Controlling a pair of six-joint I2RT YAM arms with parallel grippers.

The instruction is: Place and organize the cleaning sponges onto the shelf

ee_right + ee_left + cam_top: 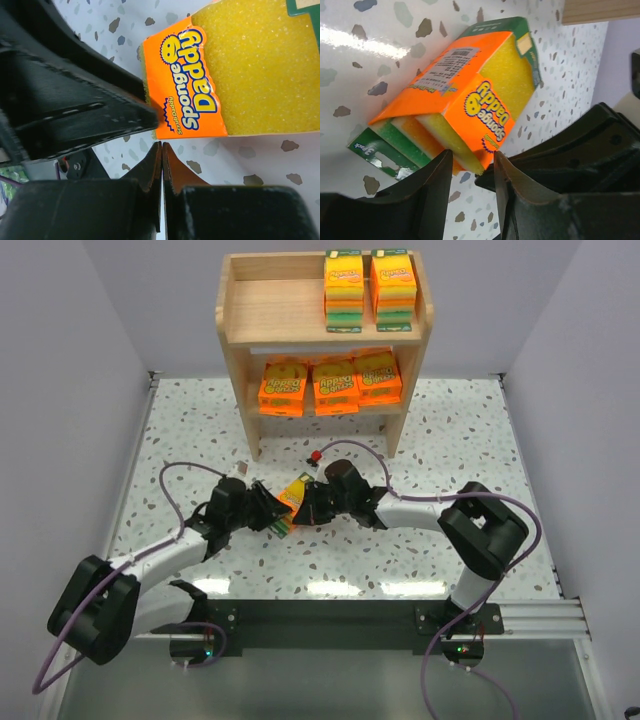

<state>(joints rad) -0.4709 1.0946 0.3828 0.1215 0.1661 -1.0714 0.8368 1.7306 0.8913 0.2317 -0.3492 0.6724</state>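
One yellow-and-green sponge pack (294,494) with an orange label stands tilted on the table between my two grippers. It also shows in the left wrist view (465,90) and the right wrist view (240,75). My left gripper (272,512) (472,160) is part open at the pack's near corner. My right gripper (308,502) (161,145) is shut and empty, just beside the pack's label edge. The wooden shelf (280,310) holds two yellow-and-green stacks (368,290) on the right of its top tier. Three orange packs (330,385) fill its lower tier.
The left half of the shelf's top tier is bare wood. A small red and white cable plug sits on my right arm. Purple cables (190,472) loop over both arms. White walls close in the table on both sides.
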